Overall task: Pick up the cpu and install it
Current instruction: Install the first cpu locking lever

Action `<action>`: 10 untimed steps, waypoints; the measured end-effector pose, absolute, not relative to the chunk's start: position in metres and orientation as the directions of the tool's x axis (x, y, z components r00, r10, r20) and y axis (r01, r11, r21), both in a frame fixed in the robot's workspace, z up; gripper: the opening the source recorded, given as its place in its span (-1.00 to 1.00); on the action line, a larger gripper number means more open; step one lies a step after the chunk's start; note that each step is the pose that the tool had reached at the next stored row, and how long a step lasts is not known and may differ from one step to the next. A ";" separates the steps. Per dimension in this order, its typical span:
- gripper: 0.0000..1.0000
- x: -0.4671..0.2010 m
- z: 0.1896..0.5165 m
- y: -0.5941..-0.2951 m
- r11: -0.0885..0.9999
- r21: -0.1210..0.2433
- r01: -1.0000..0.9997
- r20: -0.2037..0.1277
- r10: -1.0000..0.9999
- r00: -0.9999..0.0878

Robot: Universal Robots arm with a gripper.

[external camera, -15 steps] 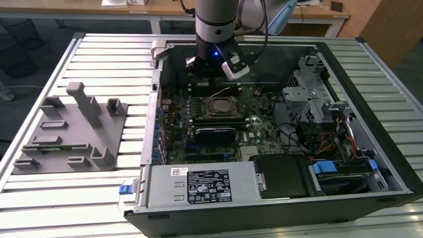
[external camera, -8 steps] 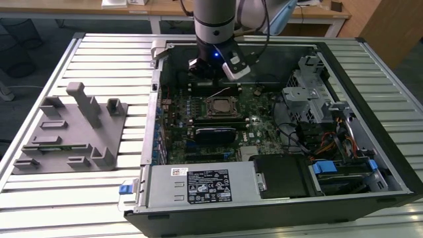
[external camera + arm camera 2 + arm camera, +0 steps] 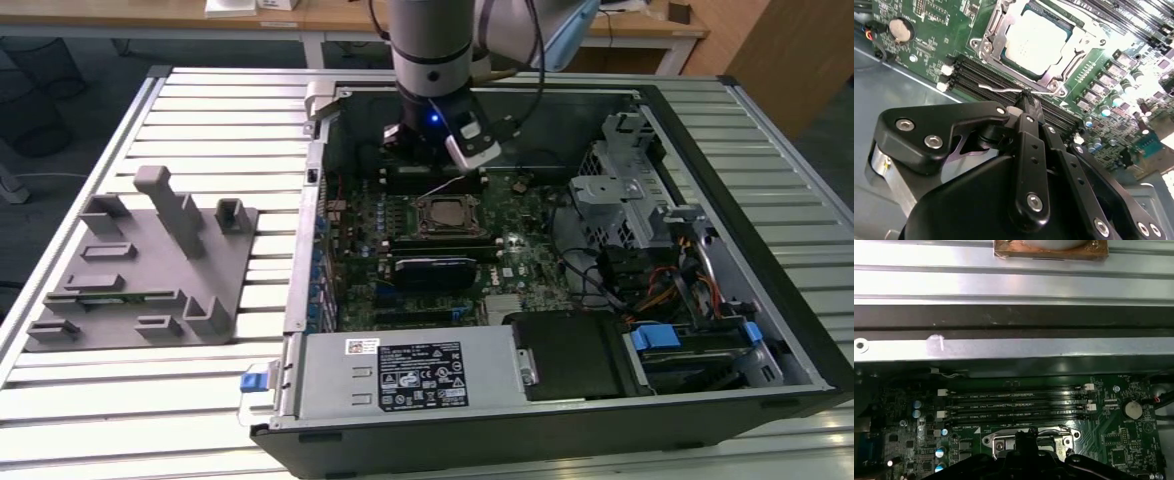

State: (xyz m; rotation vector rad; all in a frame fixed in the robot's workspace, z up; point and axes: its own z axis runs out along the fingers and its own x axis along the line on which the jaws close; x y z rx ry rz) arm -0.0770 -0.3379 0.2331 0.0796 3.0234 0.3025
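Lab or workshop: open computer case [image 3: 534, 440] on slatted metal bench [image 3: 134, 400], grey parts fixture [image 3: 147, 270] alongside, wooden desks [image 3: 160, 15] behind.

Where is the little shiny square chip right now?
In the second wrist view, the small silvery-white square cpu sits inside the metal socket frame on the green motherboard, next to the long black memory slots, just beyond the black gripper.
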 end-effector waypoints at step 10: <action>-0.79 -0.077 0.227 -0.338 0.975 0.203 0.088 -0.128 0.116 -0.985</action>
